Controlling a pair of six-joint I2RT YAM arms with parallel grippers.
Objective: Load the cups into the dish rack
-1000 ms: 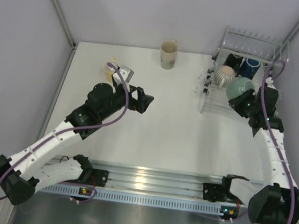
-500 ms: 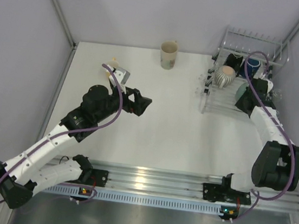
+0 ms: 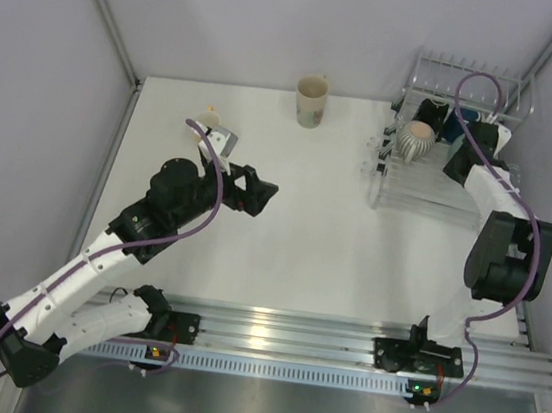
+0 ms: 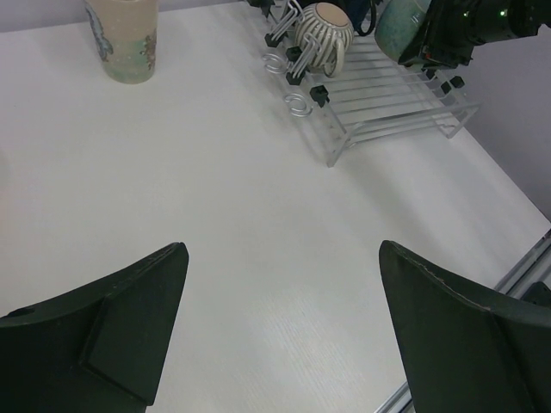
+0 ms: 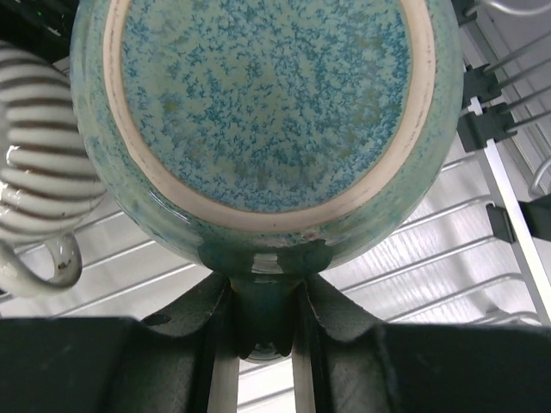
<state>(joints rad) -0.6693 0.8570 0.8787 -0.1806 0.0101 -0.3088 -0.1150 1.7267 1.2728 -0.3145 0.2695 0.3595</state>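
My right gripper (image 5: 265, 331) is shut on the handle of the teal-green cup (image 5: 263, 103) and holds it bottom-up over the dish rack (image 5: 448, 249). The grey ribbed cup (image 5: 34, 172) lies in the rack beside it. In the top view the right gripper (image 3: 455, 160) is over the rack (image 3: 429, 190), near the grey ribbed cup (image 3: 416, 138), the black cup (image 3: 431, 113) and the partly hidden dark blue cup (image 3: 455, 128). My left gripper (image 3: 263, 193) is open and empty over the table. The cream cup (image 3: 311, 101) stands at the back. The yellow cup (image 3: 207, 118) peeks out behind the left wrist.
The left wrist view shows the cream cup (image 4: 123, 39), the rack (image 4: 387, 103) and the teal-green cup (image 4: 400, 30) held by the right arm. Grey walls close in the table on three sides. A metal rail runs along the near edge (image 3: 281, 328).
My right arm has swung toward the back over the rack, carrying the teal-green cup deeper in. My left arm has barely moved, gripper still open.
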